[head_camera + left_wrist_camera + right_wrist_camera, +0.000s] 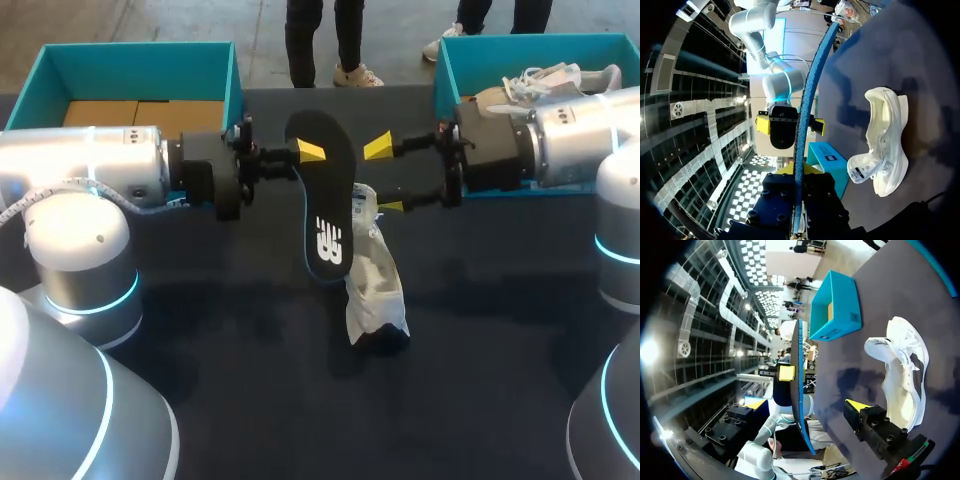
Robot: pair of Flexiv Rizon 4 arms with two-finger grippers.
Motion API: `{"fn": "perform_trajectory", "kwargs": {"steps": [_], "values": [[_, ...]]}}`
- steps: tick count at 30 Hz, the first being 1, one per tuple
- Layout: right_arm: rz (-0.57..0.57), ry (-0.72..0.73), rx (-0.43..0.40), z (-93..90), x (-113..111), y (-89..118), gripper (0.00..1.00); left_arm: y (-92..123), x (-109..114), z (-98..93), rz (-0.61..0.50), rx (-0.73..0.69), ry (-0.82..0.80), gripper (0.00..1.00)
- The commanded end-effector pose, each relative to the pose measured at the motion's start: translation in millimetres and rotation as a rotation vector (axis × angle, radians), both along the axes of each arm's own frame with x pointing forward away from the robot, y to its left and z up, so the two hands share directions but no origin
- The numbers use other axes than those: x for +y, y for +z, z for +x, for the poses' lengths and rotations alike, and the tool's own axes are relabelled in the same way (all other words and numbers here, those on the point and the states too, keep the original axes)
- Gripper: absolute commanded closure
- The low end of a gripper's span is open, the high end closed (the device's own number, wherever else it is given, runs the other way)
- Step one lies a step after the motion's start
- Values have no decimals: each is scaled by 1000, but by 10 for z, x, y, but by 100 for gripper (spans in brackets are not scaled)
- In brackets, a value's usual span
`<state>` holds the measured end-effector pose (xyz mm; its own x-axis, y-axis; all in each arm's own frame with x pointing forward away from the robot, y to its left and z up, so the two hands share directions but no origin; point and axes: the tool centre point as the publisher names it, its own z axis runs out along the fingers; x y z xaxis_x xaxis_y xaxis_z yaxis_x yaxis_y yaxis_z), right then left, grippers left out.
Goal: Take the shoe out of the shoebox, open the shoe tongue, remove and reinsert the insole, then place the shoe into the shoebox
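Insole (330,215) clamped in left end effector (311,151); right end effector (385,178) spread wide beside it (shoe (375,285) beneath).

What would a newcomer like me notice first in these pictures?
Probably the black insole, held up in the air over the middle of the table by the left gripper, which is shut on it. The right gripper faces it from the other side, fingers wide open. Below them a white shoe sits on the dark tabletop.
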<state>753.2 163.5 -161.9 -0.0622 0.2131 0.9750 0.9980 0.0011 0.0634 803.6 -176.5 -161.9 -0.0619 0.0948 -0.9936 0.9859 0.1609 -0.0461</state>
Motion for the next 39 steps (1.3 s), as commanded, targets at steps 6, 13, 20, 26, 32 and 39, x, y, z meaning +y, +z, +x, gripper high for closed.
{"fn": "perform_trajectory", "kwargs": {"steps": [6, 13, 20, 26, 32, 39], "values": [[-5, -1, 1, -7, 10, 4, 0, -1, -6, 1, 1, -1, 1, 100], [-26, -24, 29, -27, -60, 19, 0, 9, 47, 25, -4, 76, -29, 100], [-48, -72, 86, -59, -179, -23, 0, 19, 65, 5, 11, 207, -93, 100], [-88, -115, 137, -117, -296, -70, 0, 6, 97, -35, 37, 351, -132, 100], [-149, -145, 176, -195, -399, -98, 0, -18, 120, -135, 66, 461, -163, 100], [-223, -184, 210, -286, -510, -168, 0, -111, 78, -272, 54, 563, -188, 100]]}}
